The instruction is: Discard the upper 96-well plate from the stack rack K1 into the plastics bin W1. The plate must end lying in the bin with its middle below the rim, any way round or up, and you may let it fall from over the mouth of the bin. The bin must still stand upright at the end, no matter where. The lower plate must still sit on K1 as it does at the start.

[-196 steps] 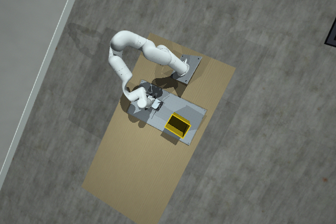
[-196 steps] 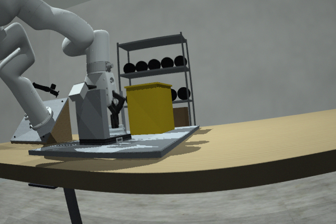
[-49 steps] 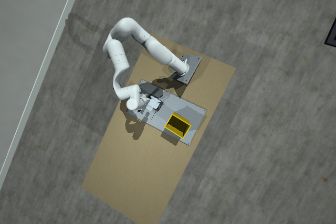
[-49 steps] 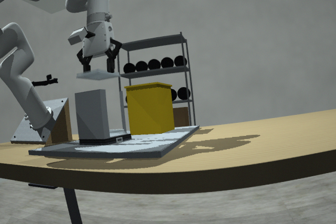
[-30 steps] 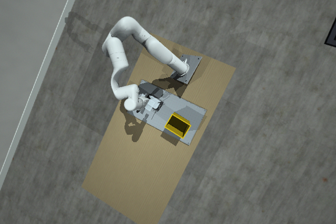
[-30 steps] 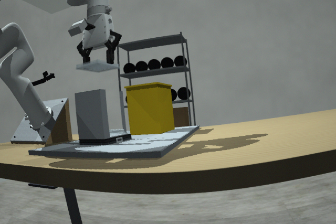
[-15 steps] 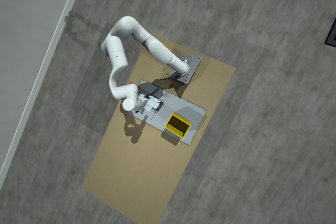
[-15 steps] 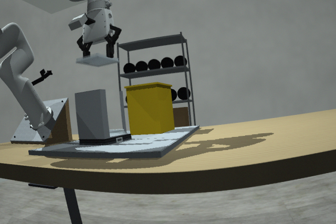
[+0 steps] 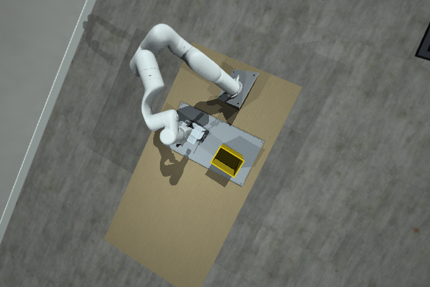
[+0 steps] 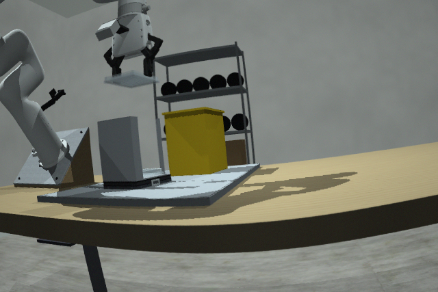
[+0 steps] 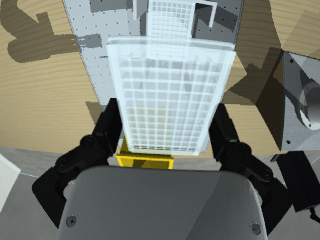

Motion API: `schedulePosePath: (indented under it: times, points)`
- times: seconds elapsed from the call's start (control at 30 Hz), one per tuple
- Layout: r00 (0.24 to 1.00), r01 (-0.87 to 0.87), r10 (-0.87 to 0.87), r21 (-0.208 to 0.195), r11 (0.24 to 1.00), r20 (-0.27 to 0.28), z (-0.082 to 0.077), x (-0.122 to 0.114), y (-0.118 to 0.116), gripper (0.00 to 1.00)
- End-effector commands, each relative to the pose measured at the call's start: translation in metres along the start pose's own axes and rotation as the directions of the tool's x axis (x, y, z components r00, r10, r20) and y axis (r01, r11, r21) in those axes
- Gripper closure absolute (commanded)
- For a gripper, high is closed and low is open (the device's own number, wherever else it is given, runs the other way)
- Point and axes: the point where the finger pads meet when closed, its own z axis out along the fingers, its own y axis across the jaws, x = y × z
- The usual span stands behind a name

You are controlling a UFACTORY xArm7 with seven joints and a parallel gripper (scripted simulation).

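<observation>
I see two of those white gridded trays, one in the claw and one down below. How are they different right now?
The upper plate hangs in the air, clamped between the claw's black fingers; the lower plate sits in the rack on the grey board. In the wrist view the held plate looks much larger, being nearer the camera. The exterior view shows only the held one in full. Both are pale, gridded and lie flat.

My fingers [image 10: 118, 65] clamp a pale plate [image 10: 131, 78] high in the air. Below it stands a grey rack [image 10: 119, 149]. A yellow bin [image 10: 195, 140] stands beside that.
</observation>
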Motion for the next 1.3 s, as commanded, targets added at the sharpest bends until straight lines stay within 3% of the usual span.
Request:
schedulePosePath:
  times: [0.0, 1.27]
  points:
    - [1.0, 0.001, -0.001, 0.004, 1.0, 0.0, -0.001, -0.006, -0.002, 1.0]
    - [1.0, 0.001, -0.001, 0.004, 1.0, 0.001, 0.005, -0.118, -0.016, 1.0]
